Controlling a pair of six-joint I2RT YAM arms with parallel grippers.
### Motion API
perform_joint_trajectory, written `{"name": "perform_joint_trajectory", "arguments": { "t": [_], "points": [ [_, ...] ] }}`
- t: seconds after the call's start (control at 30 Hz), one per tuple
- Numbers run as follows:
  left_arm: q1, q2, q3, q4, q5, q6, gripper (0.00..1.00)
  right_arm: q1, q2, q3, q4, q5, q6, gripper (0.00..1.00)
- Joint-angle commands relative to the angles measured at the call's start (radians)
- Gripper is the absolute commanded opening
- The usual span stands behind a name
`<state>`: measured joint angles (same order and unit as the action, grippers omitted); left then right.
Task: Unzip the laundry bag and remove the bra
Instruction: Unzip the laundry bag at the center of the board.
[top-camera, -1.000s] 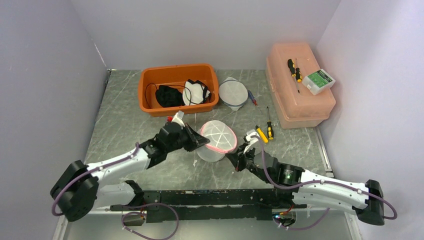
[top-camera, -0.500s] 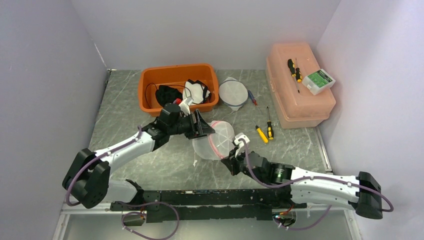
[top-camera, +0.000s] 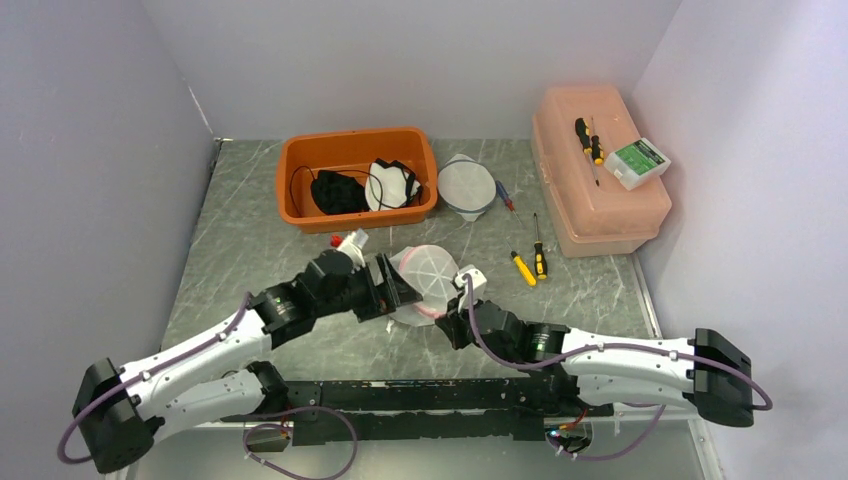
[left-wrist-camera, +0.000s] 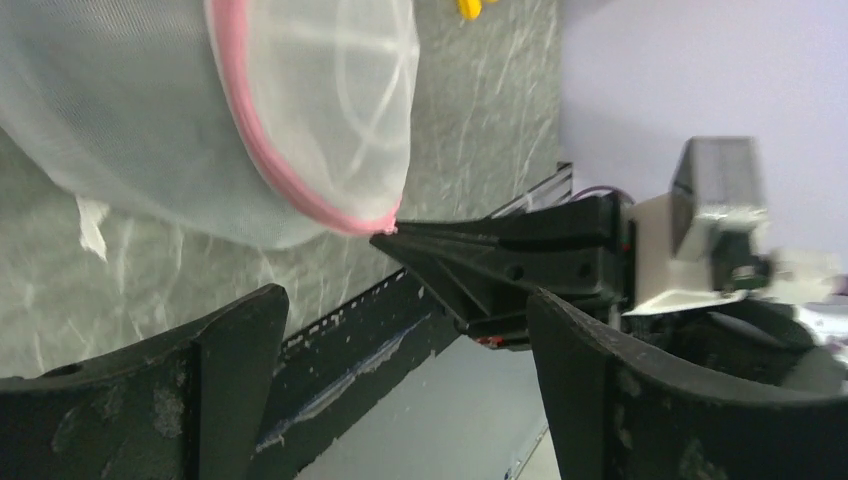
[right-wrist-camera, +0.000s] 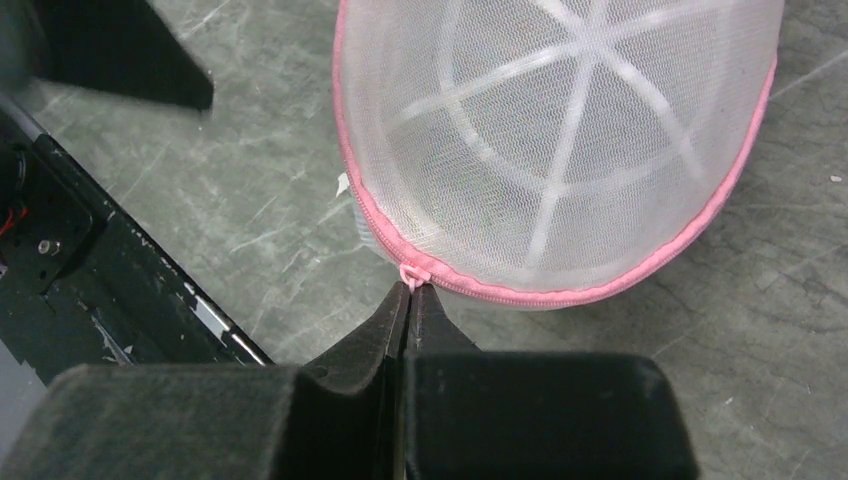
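Two pincers flank the mesh bag (top-camera: 430, 275), which lies mid-desk (top-camera: 250, 250). The left pincer (top-camera: 393, 285) is spread wide just beside the bag, gripping nothing. The right pincer (right-wrist-camera: 408, 296) is pressed together, pinching the zip pull (right-wrist-camera: 411, 272) on the pink zip.

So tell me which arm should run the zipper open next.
Right. The right gripper is shut on the zipper pull of the laundry bag; the left gripper is open beside it, holding nothing.

Pink-zipped laundry bag (top-camera: 432, 272) mid worktop (top-camera: 250, 250); left fingers (top-camera: 400, 288) spread wide just left of it; right fingers (top-camera: 449, 323) pressed together at its near edge; orange bin (top-camera: 360, 216) behind, clothes inside.
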<state>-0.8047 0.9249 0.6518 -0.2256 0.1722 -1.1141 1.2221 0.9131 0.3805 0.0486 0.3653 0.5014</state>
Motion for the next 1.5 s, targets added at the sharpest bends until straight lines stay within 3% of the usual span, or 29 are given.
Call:
{"name": "perform_joint_trajectory", "arguments": {
  "t": [0.0, 0.27, 0.4, 0.57, 0.77, 0.97, 1.17, 1.47],
  "points": [
    [-0.142, 0.04, 0.042, -0.08, -0.218, -0.139, 0.94, 0.002, 0.034, 0.066, 0.072, 0.015, -0.002, 0.0],
    [-0.197, 0.161, 0.0, 0.078, -0.281, -0.284, 0.94, 0.003, 0.055, 0.102, 0.091, -0.037, -0.039, 0.0],
    [-0.198, 0.183, 0.023, 0.057, -0.331, -0.297, 0.94, 0.005, 0.035, 0.084, 0.122, -0.09, -0.059, 0.0],
    [-0.196, 0.198, 0.021, 0.063, -0.372, -0.322, 0.85, 0.005, 0.012, 0.062, 0.15, -0.125, -0.067, 0.0],
    [-0.185, 0.198, 0.001, 0.08, -0.406, -0.335, 0.67, 0.005, 0.007, 0.048, 0.157, -0.143, -0.075, 0.0],
    [-0.17, 0.206, 0.025, 0.066, -0.405, -0.308, 0.31, 0.005, 0.017, 0.051, 0.097, -0.087, -0.058, 0.0],
    [-0.145, 0.17, -0.005, 0.072, -0.391, -0.302, 0.04, 0.004, -0.007, 0.043, 0.001, -0.006, -0.015, 0.0],
    [-0.099, 0.108, -0.026, 0.081, -0.322, -0.233, 0.03, -0.086, -0.011, 0.015, -0.125, 0.07, 0.092, 0.0]
  ]
}}
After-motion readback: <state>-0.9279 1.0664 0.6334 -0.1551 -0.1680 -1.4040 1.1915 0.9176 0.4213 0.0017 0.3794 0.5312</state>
